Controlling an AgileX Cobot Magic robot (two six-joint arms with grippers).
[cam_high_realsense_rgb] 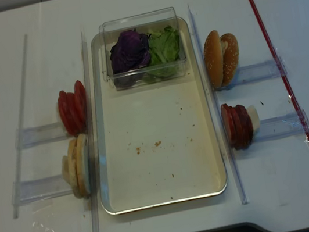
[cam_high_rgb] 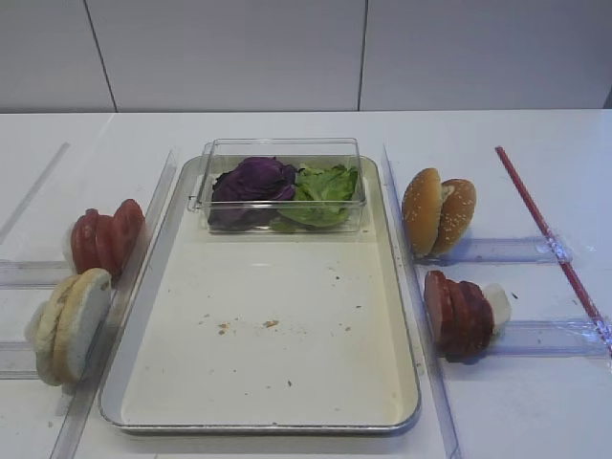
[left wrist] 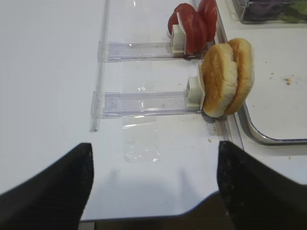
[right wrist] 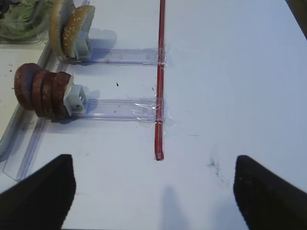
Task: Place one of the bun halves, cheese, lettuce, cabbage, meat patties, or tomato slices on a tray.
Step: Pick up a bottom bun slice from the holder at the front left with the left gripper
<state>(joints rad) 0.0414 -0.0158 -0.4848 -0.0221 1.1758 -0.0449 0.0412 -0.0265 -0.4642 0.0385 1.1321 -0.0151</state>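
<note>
The cream tray (cam_high_rgb: 287, 382) lies in the middle, bare but for crumbs and a clear box at its far end with purple cabbage (cam_high_rgb: 253, 182) and lettuce (cam_high_rgb: 325, 191). Left of it, pale bun halves (left wrist: 225, 79) and tomato slices (left wrist: 192, 24) stand on edge in clear holders. Meat patties (right wrist: 43, 91) stand on edge at the tray's right. No cheese is in view. My left gripper (left wrist: 153, 182) hovers open over the table's near left edge, short of the buns. Open too, my right gripper (right wrist: 153, 182) is over bare table right of the patties. Neither holds anything.
Sesame-seeded bun halves (cam_high_rgb: 438, 212) stand in a holder behind the patties. A red strip (right wrist: 160, 72) is taped along the table on the right. Clear plastic rails (left wrist: 144, 100) run along both tray sides. The table's front edge is right under my left gripper.
</note>
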